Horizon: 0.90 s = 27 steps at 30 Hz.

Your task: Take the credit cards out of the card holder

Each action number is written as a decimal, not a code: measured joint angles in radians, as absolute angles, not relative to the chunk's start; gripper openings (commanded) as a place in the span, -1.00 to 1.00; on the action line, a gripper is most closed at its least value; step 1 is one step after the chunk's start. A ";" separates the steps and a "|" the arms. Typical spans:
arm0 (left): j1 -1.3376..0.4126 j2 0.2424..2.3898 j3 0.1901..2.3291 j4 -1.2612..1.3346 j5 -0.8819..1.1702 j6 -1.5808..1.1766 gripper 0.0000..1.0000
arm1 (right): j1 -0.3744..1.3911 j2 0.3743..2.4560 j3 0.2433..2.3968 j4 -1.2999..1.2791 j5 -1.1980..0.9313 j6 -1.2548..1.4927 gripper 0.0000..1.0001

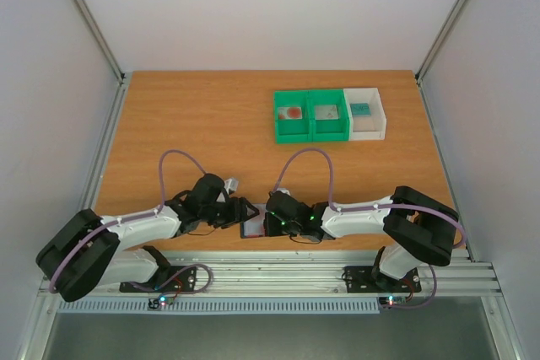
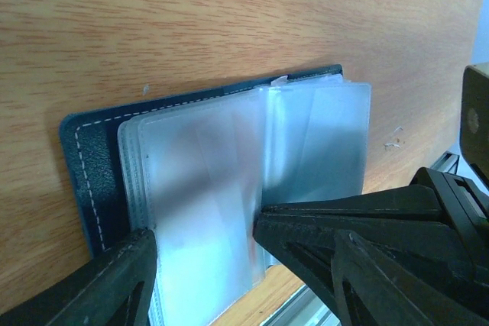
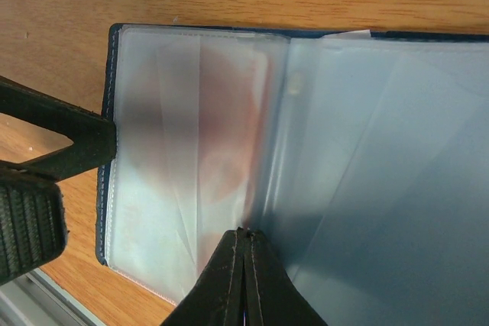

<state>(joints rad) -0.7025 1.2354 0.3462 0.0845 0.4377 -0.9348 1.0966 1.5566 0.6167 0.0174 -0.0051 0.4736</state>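
Note:
The card holder (image 1: 252, 229) lies open on the table near the front edge, its navy cover (image 2: 92, 158) down and its frosted clear sleeves (image 3: 344, 150) spread upward. A red and white credit card (image 3: 229, 150) shows blurred through the left sleeve, still inside it. My left gripper (image 2: 202, 234) is open and is at the holder's left edge. My right gripper (image 3: 244, 233) is shut, its tips resting on the fold with nothing between them.
At the back right stand two green bins (image 1: 293, 115) (image 1: 329, 115) and a white bin (image 1: 365, 114), each with a small flat item inside. The table's metal front rail (image 1: 278, 271) runs just in front of the holder. The left gripper's finger (image 3: 69, 139) touches the holder's left edge.

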 measured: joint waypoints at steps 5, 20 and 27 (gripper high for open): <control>-0.702 1.239 0.346 0.097 0.440 -0.939 0.27 | 1.096 1.556 0.616 0.019 -0.006 0.474 -0.98; -0.702 1.233 0.346 0.123 0.455 -0.966 0.32 | 1.093 1.555 0.598 0.056 -0.020 0.484 -0.98; -0.702 1.216 0.346 0.107 0.438 -0.965 0.35 | 1.093 1.552 0.590 0.068 -0.020 0.493 -0.98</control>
<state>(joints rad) -0.7025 1.2163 0.3458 0.1066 0.4377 -0.9653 1.0927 1.5520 0.5900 0.0681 -0.0204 0.4934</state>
